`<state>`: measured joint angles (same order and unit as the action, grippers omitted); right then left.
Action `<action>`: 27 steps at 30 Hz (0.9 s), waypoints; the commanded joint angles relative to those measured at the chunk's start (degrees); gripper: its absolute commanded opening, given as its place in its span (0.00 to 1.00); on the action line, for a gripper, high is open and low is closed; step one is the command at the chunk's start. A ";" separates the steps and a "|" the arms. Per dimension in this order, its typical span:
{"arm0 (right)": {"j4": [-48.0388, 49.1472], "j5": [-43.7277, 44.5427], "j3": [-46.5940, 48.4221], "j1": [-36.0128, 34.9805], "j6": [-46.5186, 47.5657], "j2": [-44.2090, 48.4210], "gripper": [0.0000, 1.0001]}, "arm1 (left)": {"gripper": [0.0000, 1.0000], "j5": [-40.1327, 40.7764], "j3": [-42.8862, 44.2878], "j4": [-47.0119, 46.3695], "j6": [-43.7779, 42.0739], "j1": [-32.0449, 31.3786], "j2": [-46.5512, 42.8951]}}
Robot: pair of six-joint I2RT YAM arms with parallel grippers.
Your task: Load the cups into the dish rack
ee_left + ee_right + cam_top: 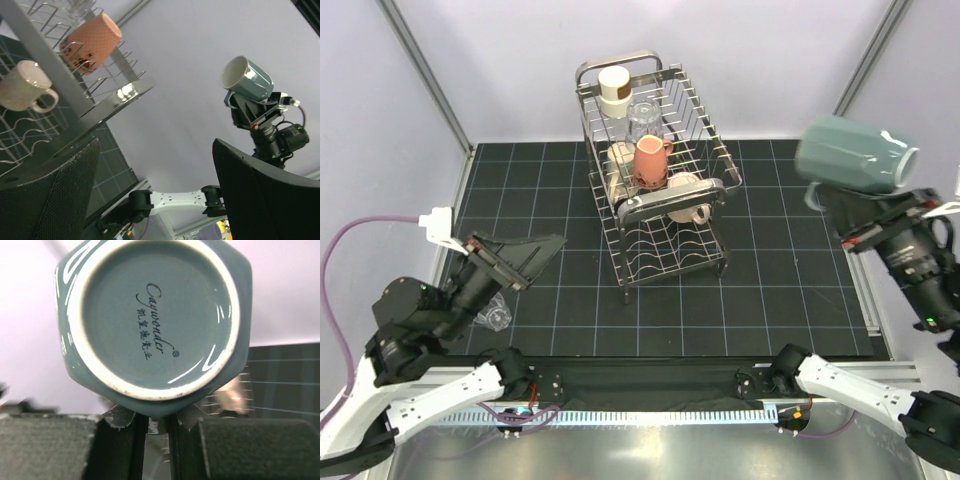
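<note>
Right gripper (842, 212) has the teal mug (855, 152) pinched low on one side, jaws nearly together. Looks like it's on or by the handle, but I can't tell which: the wrist view shows little but the mug's base. Mug rides high, tipped on its side, well right of the dish rack (665, 250) and above the table (790, 290).

Risks, imo: it's a thin, off-centre grip w/ the whole mug hanging out past the fingers, so it could swing or slip on the turn toward the rack. A drop onto the table from up there prob means a chip or a break.

The rack is crowded too: banded mug (614, 88), glass (642, 115), pink mug (652, 160), plus a cream mug (682, 183) at the near end. A clumsy entry could knock a neighbour or clip the wires or the near loop handle (670, 200). Bare wire shows on the lower tier, but getting in under the top tier looks awkward.

Left gripper (517, 260) is spread wide w/ nothing in it, at the table's left front, well apart from the rack. A second glass (495, 315) lies on the table just under that arm, not yet loaded, and the arm could nudge it.
</note>
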<state>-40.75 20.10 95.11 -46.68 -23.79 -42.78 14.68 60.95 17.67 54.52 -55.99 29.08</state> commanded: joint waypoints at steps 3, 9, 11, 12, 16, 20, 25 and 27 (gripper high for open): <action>-15.05 26.73 4.30 0.01 6.04 -4.40 0.04 | 0.89 2.55 1.11 13.87 -1.53 -0.26 -5.77; -13.76 20.38 0.61 11.21 6.73 -10.82 0.04 | 0.89 2.72 -3.64 17.39 1.20 -0.18 -11.50; -10.25 6.34 -4.12 24.29 7.53 -11.44 0.04 | 0.90 3.25 -4.69 18.62 1.46 -0.18 -12.90; -7.27 -4.26 -5.88 34.88 7.97 -11.53 0.04 | 0.90 3.43 -5.05 18.63 1.64 -0.18 -13.43; -3.21 -15.51 -11.07 45.96 11.04 -14.86 0.04 | 0.90 3.69 -5.67 19.23 2.61 -0.18 -15.28; -0.04 -27.12 -16.35 53.09 12.71 -17.51 0.04 | 0.91 5.10 -5.49 20.12 1.91 -0.18 -15.46; 9.09 -35.18 -25.56 54.76 12.98 -20.14 0.04 | 0.91 5.63 -5.75 20.65 1.73 -0.26 -14.67; 14.61 -37.93 -27.95 55.46 12.19 -22.15 0.04 | 0.90 5.45 -6.01 20.65 1.81 -0.18 -13.71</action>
<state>-42.72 -8.12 68.93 7.90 -12.27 -63.53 18.90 55.24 38.06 56.60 -55.99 14.02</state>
